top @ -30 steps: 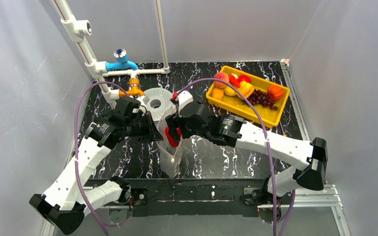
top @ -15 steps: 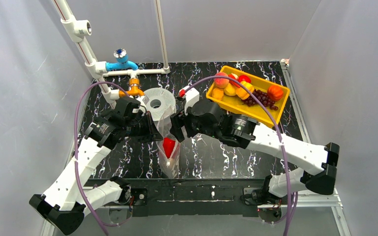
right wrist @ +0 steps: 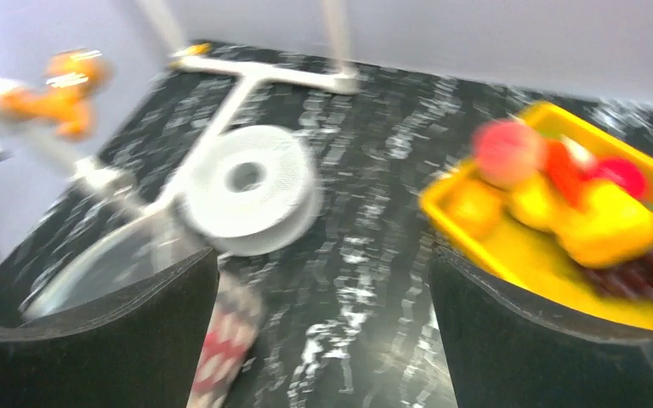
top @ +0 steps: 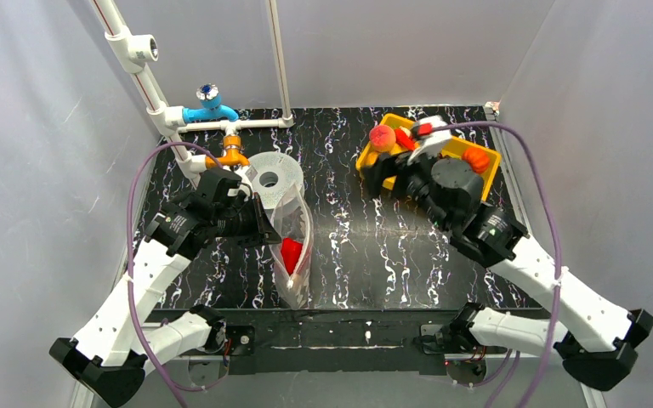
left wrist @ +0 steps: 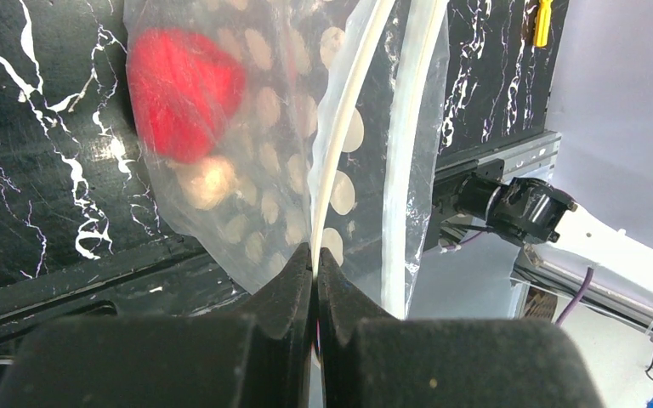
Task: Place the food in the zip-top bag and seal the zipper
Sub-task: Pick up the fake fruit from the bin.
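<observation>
Right end effector [top: 391, 172], jaws wide and empty, hangs over the left end of the yellow tray [right wrist: 519, 259], with the food [right wrist: 595, 217] just ahead and to its right. My left end effector [left wrist: 315, 265] pinches the zipper [left wrist: 340, 144] of the zip-top bag [top: 299, 223]. It hangs from that end effector, mouth up, red pepper [top: 290, 253] inside.

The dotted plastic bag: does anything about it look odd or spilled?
Nothing spilled or damaged. The bag sags lopsided, only one mouth edge pinched by the left end effector, a red toy food inside.
</observation>
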You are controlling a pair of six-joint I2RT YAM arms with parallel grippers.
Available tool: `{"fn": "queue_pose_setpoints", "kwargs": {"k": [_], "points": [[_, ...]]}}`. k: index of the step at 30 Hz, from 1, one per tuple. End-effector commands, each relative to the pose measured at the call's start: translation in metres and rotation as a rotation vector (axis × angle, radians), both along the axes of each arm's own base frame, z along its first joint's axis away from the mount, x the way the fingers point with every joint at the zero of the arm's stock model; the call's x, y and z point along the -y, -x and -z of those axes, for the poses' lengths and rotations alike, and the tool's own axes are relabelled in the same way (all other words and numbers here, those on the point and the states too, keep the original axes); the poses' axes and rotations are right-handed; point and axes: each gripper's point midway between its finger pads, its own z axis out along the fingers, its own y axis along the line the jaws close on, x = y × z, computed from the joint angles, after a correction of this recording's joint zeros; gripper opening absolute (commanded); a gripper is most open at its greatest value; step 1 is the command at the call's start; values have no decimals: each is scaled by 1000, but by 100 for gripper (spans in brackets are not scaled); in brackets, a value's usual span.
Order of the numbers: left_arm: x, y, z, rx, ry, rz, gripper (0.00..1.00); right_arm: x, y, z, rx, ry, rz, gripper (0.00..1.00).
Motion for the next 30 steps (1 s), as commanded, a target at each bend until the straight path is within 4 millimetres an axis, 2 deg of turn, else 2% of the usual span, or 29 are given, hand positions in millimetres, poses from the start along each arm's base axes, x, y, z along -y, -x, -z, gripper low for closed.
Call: {"fn": "queue_pose_setpoints", "kwargs": {"k": [1, 4, 6, 13, 15, 16, 19, 23, 26, 30], "points": [[1, 7, -3, 9, 16, 30, 0, 73, -59, 34, -114, -104, 352, 98], [1, 7, -3, 8, 16, 32, 0, 114, -79, 61, -201, -181, 492, 98], [0, 9, -3, 7, 14, 32, 0, 135, -89, 78, -266, -235, 557, 98], [-1, 10, -3, 8, 14, 34, 0, 203, -127, 160, -627, -496, 797, 99], [-1, 10, -4, 11, 15, 35, 0, 210, -138, 182, -717, -531, 827, 98], [-1, 10, -4, 15, 14, 34, 0, 220, -146, 190, -742, -550, 851, 98], [-2, 12, -4, 11, 13, 34, 0, 225, -168, 205, -783, -584, 817, 98], [-1, 13, -5, 11, 20, 37, 0, 238, -185, 231, -835, -635, 891, 98], [-2, 13, -6, 15, 20, 37, 0, 243, -194, 245, -878, -666, 937, 99], [-2, 12, -6, 13, 14, 37, 0, 253, -206, 254, -906, -677, 1012, 98]]}}
